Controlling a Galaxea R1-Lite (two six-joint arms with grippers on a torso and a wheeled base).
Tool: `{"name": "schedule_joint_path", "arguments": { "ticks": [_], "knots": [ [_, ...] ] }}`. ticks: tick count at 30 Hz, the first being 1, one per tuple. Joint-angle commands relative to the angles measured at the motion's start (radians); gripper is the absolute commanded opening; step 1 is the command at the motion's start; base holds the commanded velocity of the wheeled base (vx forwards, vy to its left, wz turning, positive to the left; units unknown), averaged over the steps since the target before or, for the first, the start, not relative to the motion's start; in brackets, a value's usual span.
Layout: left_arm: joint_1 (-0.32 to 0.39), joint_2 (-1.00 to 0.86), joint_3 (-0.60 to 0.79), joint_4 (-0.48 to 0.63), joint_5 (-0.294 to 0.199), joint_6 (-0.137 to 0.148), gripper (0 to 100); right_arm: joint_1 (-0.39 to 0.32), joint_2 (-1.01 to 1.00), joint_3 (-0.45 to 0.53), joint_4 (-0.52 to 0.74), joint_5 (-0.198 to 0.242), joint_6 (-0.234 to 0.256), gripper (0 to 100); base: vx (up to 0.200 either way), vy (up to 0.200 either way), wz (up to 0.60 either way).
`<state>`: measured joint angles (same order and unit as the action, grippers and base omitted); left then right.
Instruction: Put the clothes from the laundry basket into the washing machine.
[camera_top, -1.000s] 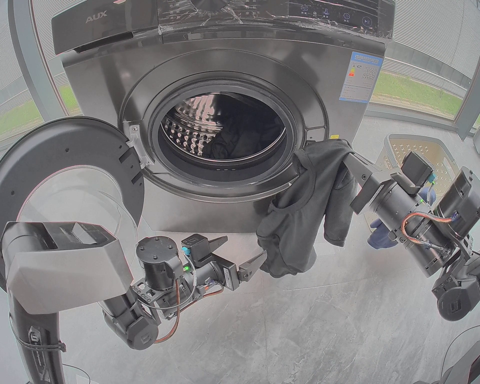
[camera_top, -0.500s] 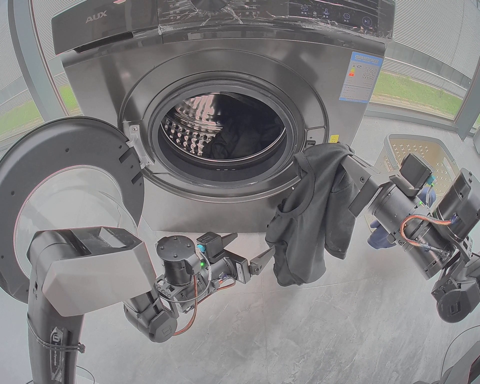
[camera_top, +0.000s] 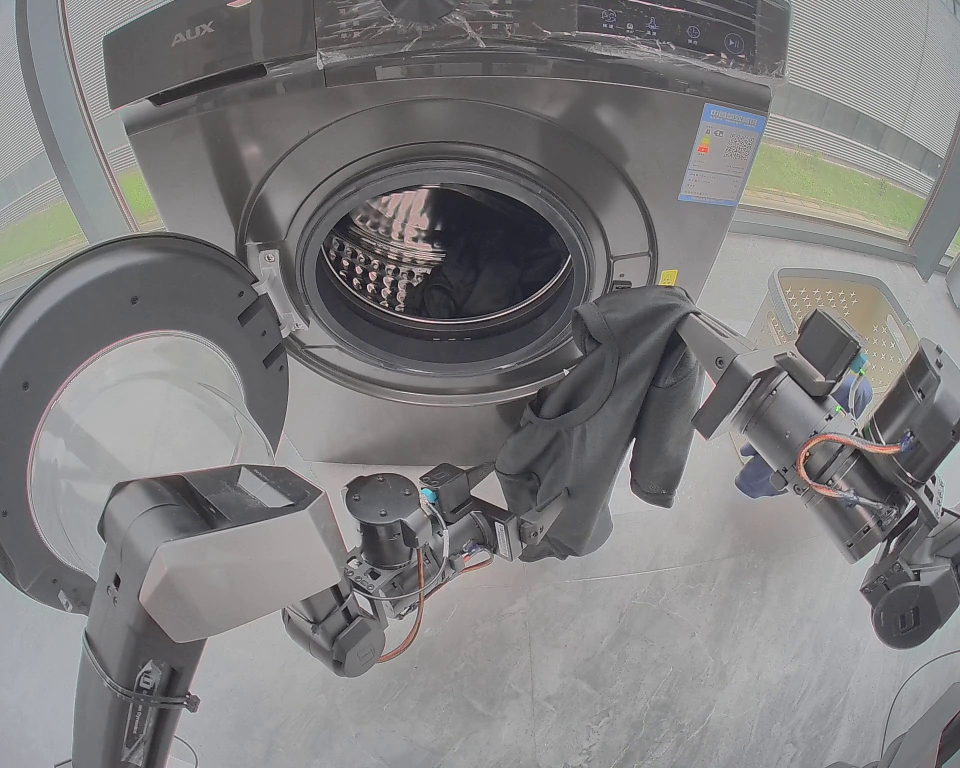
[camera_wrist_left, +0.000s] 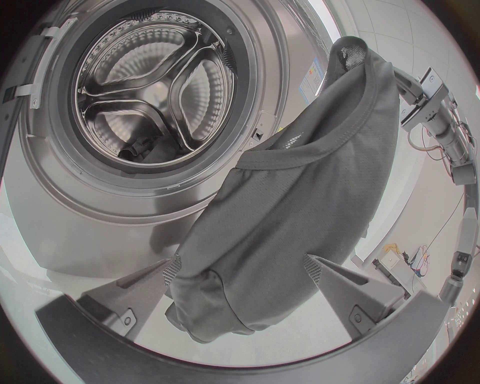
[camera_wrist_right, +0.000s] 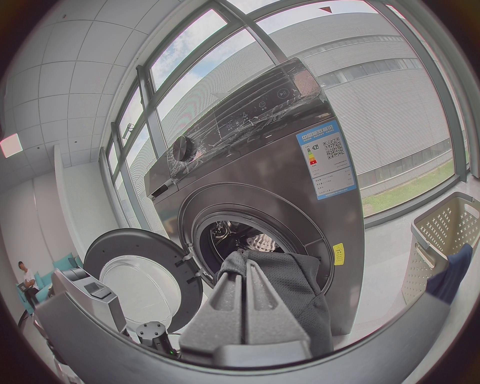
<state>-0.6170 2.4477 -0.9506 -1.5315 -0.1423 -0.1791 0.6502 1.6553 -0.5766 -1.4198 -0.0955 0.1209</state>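
So where is the dark garment (camera_top: 600, 400) now, asks the first observer.

"Hanging in the air just in front of the washing machine (camera_top: 450, 120), below and to one side of the open drum (camera_top: 450, 260)," says the second. "The right gripper (camera_top: 688, 320) is clamped on its upper edge, fingers together with cloth pinched at the tips. The left gripper (camera_top: 530, 485) has its jaws spread, one on each side of the low hem, not closed on it."

"How will it handle?"

"Light and limp, by the look of it: thin mesh knit, drooping in folds from that one pinch. The ribbed pads (camera_wrist_left: 312, 267) should keep it from slipping, but it will probably swing and trail."

"And where should the left take hold?"

"On the bunched bottom hem between its fingers. A thick fold is better than a single layer, so both ends can go into the drum together. A blue piece (camera_wrist_right: 452, 272) hangs over the rim of the laundry basket (camera_wrist_right: 445, 225)."
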Motion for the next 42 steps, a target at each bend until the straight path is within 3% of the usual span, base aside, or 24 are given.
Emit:
{"name": "schedule_joint_path", "arguments": {
  "ticks": [1, 20, 26, 27, 37, 41, 42],
  "knots": [
    [0.006, 0.051, -0.066, 0.004, 0.004, 0.004, 100, 0.005, 0.003, -0.002, -0.001, -0.001, 0.000, 0, 0.000, 0.000, 0.00],
    [-0.003, 0.145, -0.217, 0.010, 0.017, 0.013, 100, 0.011, 0.004, 0.004, -0.001, -0.001, 0.000, 0, 0.000, 0.000, 0.00],
    [0.008, 0.188, -0.293, 0.013, 0.017, 0.040, 100, 0.011, 0.004, 0.006, -0.002, -0.001, 0.000, 0, 0.000, 0.000, 0.00],
    [0.010, 0.189, -0.309, 0.014, 0.018, 0.043, 0, 0.011, 0.004, 0.006, -0.002, -0.001, 0.000, 0, 0.000, 0.000, 0.00],
    [0.008, 0.194, -0.364, 0.014, 0.046, 0.046, 0, 0.011, 0.004, 0.007, -0.002, -0.001, 0.000, 0, 0.000, 0.000, 0.00],
    [0.030, 0.134, -0.336, 0.007, 0.046, 0.044, 0, 0.000, 0.000, 0.012, -0.002, -0.001, 0.000, 0, 0.000, 0.000, 0.00],
    [0.049, 0.059, -0.260, 0.004, 0.046, 0.044, 0, -0.004, 0.000, 0.012, -0.001, -0.001, 0.000, 0, 0.000, 0.000, 0.00]
  ]
}}
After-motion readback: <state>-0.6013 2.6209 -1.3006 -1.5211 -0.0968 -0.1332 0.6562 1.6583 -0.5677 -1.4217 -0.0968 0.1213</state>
